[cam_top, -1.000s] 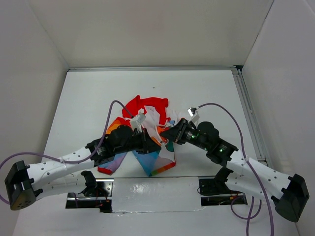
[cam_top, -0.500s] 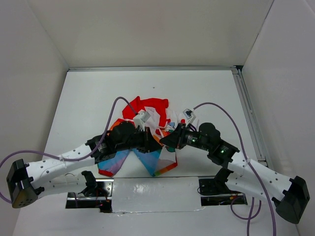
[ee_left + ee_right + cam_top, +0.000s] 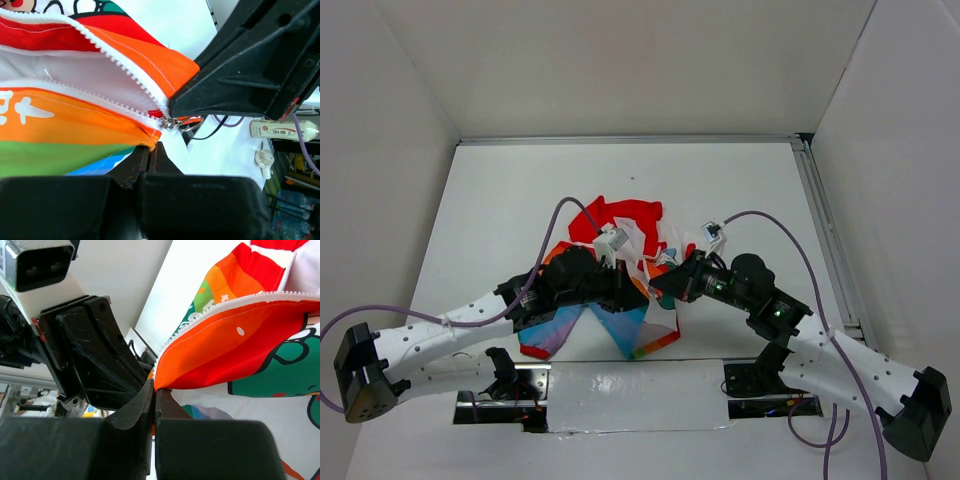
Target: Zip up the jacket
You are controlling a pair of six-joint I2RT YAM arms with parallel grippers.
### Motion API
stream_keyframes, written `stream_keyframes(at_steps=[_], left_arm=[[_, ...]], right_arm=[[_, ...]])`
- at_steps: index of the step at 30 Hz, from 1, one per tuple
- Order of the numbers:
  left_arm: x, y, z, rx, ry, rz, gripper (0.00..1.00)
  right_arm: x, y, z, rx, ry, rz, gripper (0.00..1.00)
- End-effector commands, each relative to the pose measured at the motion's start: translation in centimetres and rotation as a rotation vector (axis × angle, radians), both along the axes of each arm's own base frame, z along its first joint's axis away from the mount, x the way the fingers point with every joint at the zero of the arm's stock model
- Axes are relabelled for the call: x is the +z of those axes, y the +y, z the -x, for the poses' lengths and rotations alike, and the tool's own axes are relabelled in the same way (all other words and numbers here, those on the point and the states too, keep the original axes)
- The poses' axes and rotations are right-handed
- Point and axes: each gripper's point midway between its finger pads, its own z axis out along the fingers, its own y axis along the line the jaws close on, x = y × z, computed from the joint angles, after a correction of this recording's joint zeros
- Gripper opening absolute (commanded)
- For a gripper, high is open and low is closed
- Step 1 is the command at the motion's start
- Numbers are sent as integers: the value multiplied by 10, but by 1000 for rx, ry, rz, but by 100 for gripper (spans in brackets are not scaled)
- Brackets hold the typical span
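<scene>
Both claws clamped: left gripper (image 3: pixel 152 150) pinches hem under the slider (image 3: pixel 172 123), right gripper (image 3: pixel 154 388) the orange edge beside it. Bunched jacket (image 3: pixel 620 215) sits mid-counter (image 3: pixel 500 200), toward the near edge. Pull unevenly and you may slip off or jam the teeth.

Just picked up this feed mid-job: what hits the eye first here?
The bright rainbow-and-red jacket lies bunched at the middle of the white table, with both grippers meeting on it. In the wrist views, the left gripper and right gripper each have jaws shut on the fabric edge. They sit close beside the zipper slider, where two open rows of white teeth meet.
</scene>
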Motion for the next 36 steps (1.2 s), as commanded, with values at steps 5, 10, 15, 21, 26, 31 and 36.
stream_keyframes(at_steps=[5, 10, 15, 21, 26, 31, 36], left_arm=[[27, -15, 13, -120, -54, 96, 0], [16, -16, 22, -151, -12, 94, 0], [-1, -19, 27, -164, 50, 84, 0], [-23, -28, 37, -195, 134, 54, 0], [-28, -39, 47, -225, 141, 30, 0], [-15, -39, 37, -170, 108, 30, 0], [0, -24, 17, -45, 60, -7, 0]], right_arm=[[18, 4, -15, -71, -3, -136, 0], [36, -8, -25, -170, -12, -291, 0], [57, -16, -22, -185, -11, -417, 0], [71, -26, -17, -201, 28, -500, 0], [70, -29, -18, -214, 40, -498, 0], [63, -18, -18, -186, 40, -338, 0], [37, -10, -16, -136, 41, -95, 23]])
